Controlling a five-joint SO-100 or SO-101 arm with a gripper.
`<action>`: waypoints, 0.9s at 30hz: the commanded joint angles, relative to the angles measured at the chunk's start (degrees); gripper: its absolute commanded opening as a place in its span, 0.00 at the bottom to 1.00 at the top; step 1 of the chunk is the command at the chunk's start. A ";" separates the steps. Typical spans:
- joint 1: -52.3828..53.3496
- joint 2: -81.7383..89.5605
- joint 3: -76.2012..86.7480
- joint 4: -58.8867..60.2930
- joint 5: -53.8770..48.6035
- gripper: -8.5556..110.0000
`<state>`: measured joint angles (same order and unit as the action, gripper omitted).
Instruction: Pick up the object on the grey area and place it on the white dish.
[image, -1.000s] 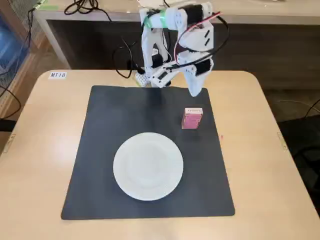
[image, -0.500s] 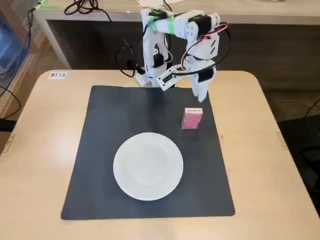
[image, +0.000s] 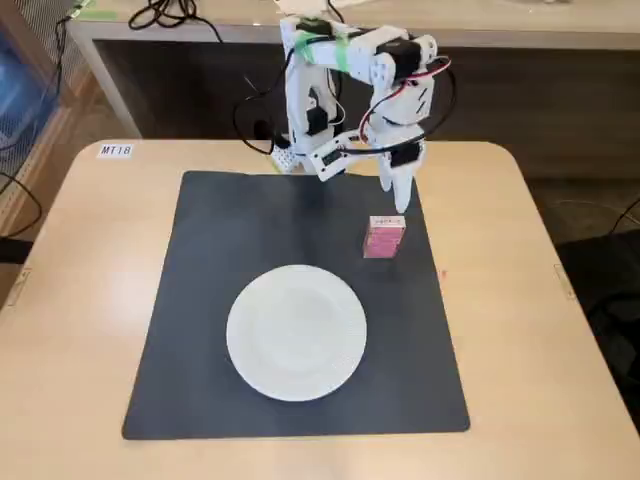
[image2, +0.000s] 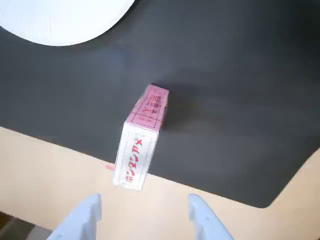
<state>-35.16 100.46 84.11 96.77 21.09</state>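
A small pink box (image: 384, 237) stands upright on the dark grey mat (image: 200, 300), near the mat's right edge in the fixed view and up and to the right of the white plate (image: 296, 332), clear of its rim. The plate lies flat on the mat toward the middle, nothing on it. The mat covers the middle of the light wood table (image: 80, 300). The white arm (image: 340, 60) rises from the far edge of the table and bends down so that its gripper (image: 398, 195) hangs just above and behind the box, apparently not touching it, though the fixed view is too coarse to be sure. In the wrist view the box (image2: 141, 139) shows a pale top face with red lettering and a pink side; the gripper (image2: 145, 212) sits at the lower edge with its two pale fingers (image2: 87, 215) spread apart, a clear gap between them and nothing held. A curve of the plate (image2: 65, 20) shows at the upper left there.
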 joint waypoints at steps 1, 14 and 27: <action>0.35 -0.88 -0.97 0.26 -0.35 0.28; 4.83 -7.12 -4.39 -1.32 -2.90 0.33; 3.69 -18.63 -12.92 -1.32 -3.87 0.30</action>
<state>-30.59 82.35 75.32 95.54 17.58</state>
